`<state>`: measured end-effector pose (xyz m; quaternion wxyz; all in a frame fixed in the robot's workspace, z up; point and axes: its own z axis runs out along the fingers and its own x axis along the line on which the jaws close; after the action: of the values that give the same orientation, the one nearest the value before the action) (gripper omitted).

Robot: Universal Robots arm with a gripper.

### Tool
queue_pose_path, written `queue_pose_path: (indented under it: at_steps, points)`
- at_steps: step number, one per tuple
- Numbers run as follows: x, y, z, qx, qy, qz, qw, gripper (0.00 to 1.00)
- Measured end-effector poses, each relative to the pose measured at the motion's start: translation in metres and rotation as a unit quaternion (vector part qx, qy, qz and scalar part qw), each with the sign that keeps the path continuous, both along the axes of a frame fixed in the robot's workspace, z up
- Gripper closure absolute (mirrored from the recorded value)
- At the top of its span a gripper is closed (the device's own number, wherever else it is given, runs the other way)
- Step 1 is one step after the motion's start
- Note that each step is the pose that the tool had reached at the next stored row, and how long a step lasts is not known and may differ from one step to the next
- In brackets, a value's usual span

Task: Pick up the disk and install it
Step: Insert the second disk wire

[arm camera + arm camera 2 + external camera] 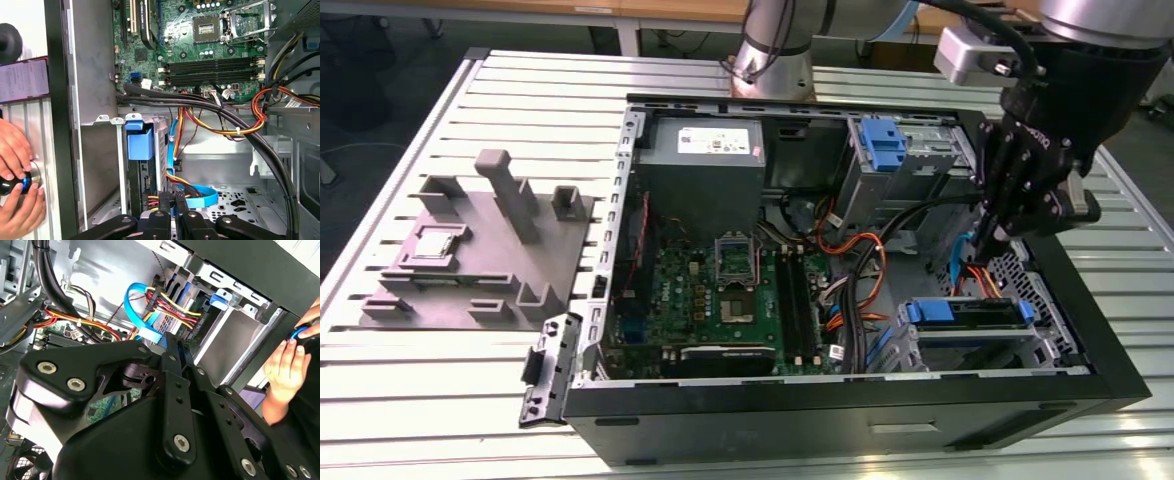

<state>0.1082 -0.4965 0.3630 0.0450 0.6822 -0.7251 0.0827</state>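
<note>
In the exterior view the tool hangs over the disk, which sits in the near-right bay of the computer case. In the second wrist view, then the first, its fingers meet on a blue cable's end. The disk is probably stiff, weighty and shock-sensitive, best gripped by its blue frame.

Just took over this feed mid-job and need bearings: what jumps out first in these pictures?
An open computer case lies on the slatted table with its green motherboard exposed. The gripper hangs inside it at the exterior view's right, among coloured cables. In the first wrist view, a person's hand grips a blue-ringed knob just outside the case wall.
</note>
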Motion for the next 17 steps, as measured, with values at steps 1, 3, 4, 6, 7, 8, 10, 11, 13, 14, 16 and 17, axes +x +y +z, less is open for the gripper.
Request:
queue_pose_path:
  at_steps: [1, 3, 4, 6, 7, 8, 10, 11, 13, 14, 16, 17]
  points:
    - [0.0000, -0.0018, -0.0003, 0.0023, -0.0007, 0.000, 1.0000, 0.84]
    - [0.0000, -0.0056, -0.0007, 0.0061, -0.0021, 0.000, 1.0000, 0.84]
    - [0.0000, -0.0076, -0.0009, 0.0079, -0.0028, 0.000, 1.0000, 0.84]
    - [0.0000, -0.0103, -0.0009, 0.0088, -0.0034, 0.000, 1.0000, 0.84]
    - [0.0000, -0.0105, -0.0009, 0.0088, -0.0034, 0.000, 1.0000, 0.84]
    - [0.0000, -0.0106, -0.0010, 0.0089, -0.0034, 0.000, 1.0000, 0.84]
    - [0.0000, -0.0109, -0.0012, 0.0089, -0.0040, 0.001, 1.0000, 0.84]
    - [-0.0005, -0.0111, -0.0012, 0.0088, -0.0065, 0.001, 0.9999, 0.84]
    - [-0.0017, -0.0114, -0.0017, 0.0089, -0.0142, 0.002, 0.9999, 0.84]
    - [-0.0022, -0.0115, -0.0018, 0.0089, -0.0185, 0.002, 0.9998, 0.84]
    - [-0.0032, -0.0120, -0.0021, 0.0092, -0.0253, 0.003, 0.9996, 0.84]
    - [-0.0034, -0.0126, -0.0025, 0.0104, -0.0275, 0.003, 0.9996, 0.84]
